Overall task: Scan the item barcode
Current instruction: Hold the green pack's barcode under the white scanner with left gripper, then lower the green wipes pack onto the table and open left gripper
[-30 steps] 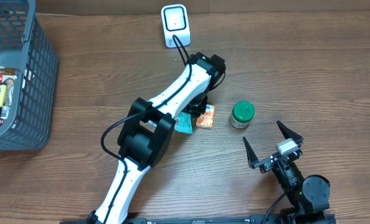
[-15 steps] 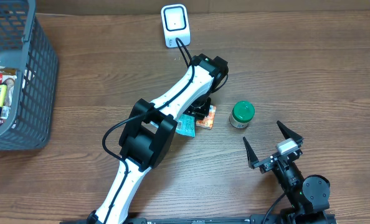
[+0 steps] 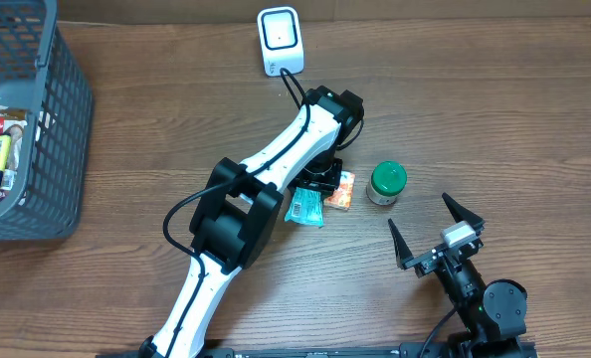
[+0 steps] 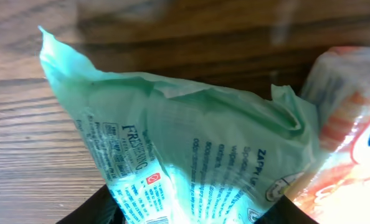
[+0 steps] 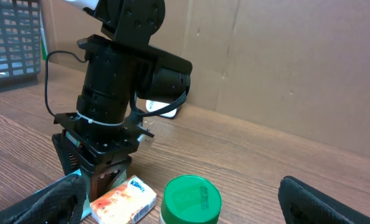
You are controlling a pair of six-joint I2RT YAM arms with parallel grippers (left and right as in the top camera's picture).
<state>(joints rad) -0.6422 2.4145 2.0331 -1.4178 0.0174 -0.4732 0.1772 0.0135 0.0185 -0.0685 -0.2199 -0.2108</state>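
My left gripper (image 3: 321, 185) points downward, its jaws standing about the teal packet (image 3: 303, 207); whether they clamp it I cannot tell. In the last second the packet has slid out from under my arm, and the orange packet (image 3: 339, 191) touching it has shifted. I judge the pickup unfinished. The scanner (image 3: 279, 40) lies well apart. My right gripper (image 3: 435, 231) is spread wide and empty.
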